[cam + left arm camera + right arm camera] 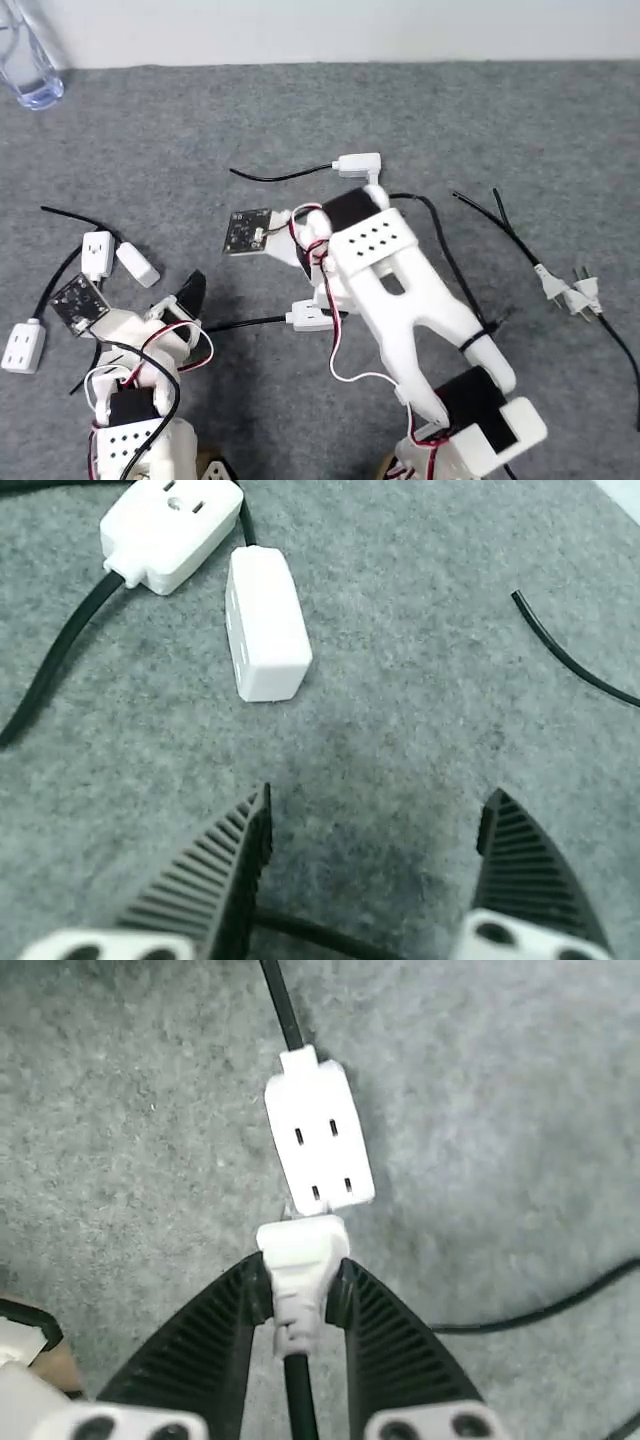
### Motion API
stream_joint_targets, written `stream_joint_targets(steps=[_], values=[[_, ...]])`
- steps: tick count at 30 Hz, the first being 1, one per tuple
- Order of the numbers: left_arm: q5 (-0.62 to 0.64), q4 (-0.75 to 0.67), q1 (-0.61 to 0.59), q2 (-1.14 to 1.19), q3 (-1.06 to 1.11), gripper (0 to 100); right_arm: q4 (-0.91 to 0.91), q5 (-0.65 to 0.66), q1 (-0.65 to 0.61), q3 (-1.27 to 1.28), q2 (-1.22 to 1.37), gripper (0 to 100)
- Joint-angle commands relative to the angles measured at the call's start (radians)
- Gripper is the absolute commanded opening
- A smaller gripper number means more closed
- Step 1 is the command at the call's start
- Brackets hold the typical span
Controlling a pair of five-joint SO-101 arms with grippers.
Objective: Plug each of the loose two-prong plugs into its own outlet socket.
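Grey carpet [480, 120] is lying under everything. The right gripper [300, 1278] is pinching a white plug [302, 1250] between its black fingers. The plug's front end is just short of a white socket [318, 1140] whose four slots are facing up. The left gripper [380, 802] is hanging spread wide over bare carpet, holding nothing. Near it a second socket [265, 625] is lying just beside a third socket [170, 525]. A fourth socket [22, 348] is sitting at the left edge. Three loose plugs [555, 285] are lying side by side at the far right, well apart from every socket. A white cord end [312, 318] is lying under the right arm; I cannot tell whether it is a plug or a socket.
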Motion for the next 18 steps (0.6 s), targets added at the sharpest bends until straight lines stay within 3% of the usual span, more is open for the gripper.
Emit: stream_joint_targets(steps=[1,7,18], values=[[-0.009,0.005,-0.008,-0.009,-0.012,32,-0.045,0.031,-0.008,0.028,-0.004,0.8],[-0.009,0.005,-0.006,-0.009,-0.012,32,-0.056,0.137,0.03,0.055,-0.004,0.8],[-0.009,0.009,0.028,-0.009,-0.012,32,-0.116,0.21,0.051,0.051,0.048,0.8]])
